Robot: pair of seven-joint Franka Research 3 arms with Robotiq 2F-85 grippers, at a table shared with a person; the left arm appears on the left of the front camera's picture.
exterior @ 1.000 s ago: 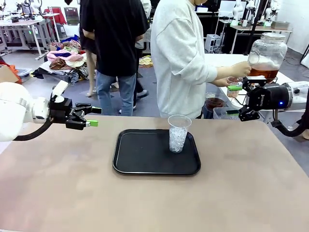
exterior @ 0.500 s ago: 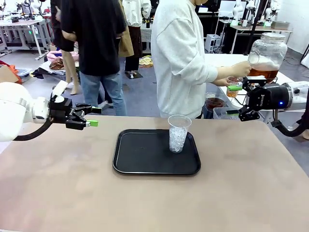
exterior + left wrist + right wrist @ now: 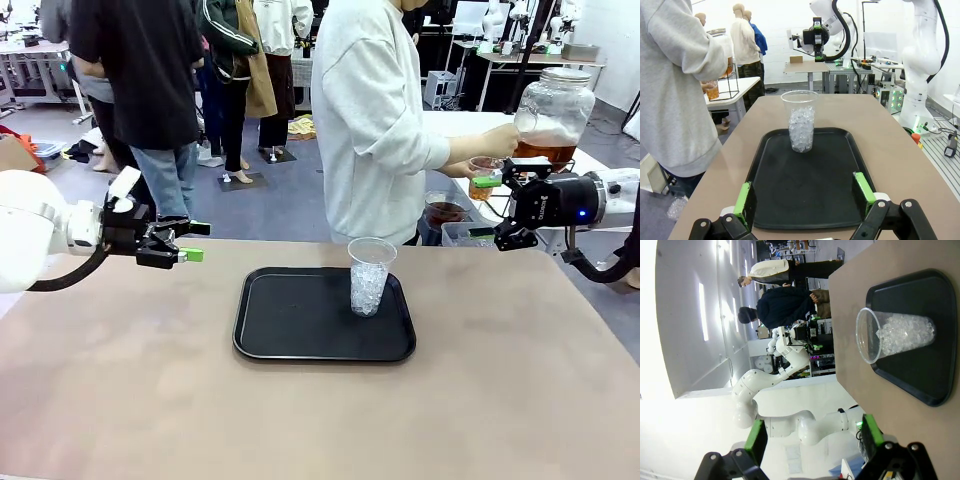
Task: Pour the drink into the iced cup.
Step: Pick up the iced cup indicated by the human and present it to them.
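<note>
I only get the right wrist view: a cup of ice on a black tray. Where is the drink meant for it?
Observer: In the front view, the drink sits low in a big glass jar, off to the far right.
Operator: Is anybody fetching it?
Observer: A person at the far side has one hand by the jar's tap and holds a small cup below it.
Operator: How near is my gripper?
Observer: The right gripper hovers open just beside that small cup, gripping nothing.
</note>
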